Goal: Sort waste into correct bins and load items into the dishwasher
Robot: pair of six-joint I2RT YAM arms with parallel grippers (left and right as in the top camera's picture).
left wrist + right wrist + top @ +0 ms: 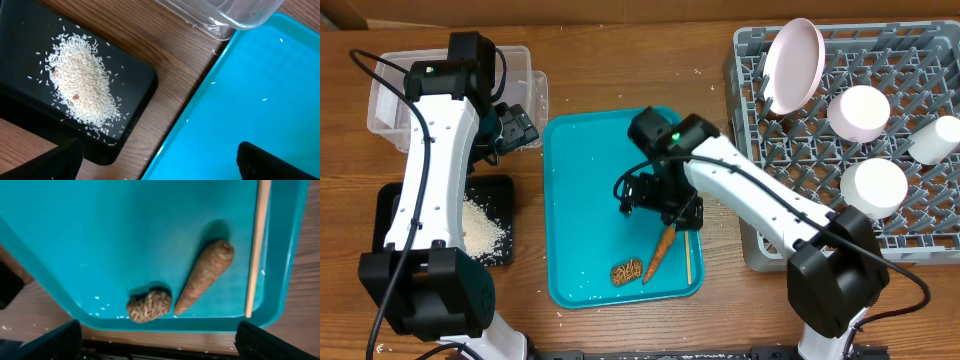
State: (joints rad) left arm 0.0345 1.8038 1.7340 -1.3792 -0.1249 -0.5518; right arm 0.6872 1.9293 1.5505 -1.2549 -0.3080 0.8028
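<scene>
A teal tray (580, 200) holds a carrot (659, 253), a brown lumpy cookie-like piece (626, 271) and a wooden chopstick (687, 255) near its front right corner. In the right wrist view the carrot (205, 276), the lump (148, 305) and the chopstick (256, 245) lie on the tray (100, 240). My right gripper (157, 342) is open and empty, above the tray's front part. My left gripper (157, 162) is open and empty, over the table left of the tray, next to the black bin (135, 85) with rice (80, 82).
A clear plastic container (390, 95) stands at the back left. A grey dishwasher rack (920, 225) on the right holds a pink plate (795, 65) and white cups (873, 185). The black bin with rice (480, 225) sits left of the tray.
</scene>
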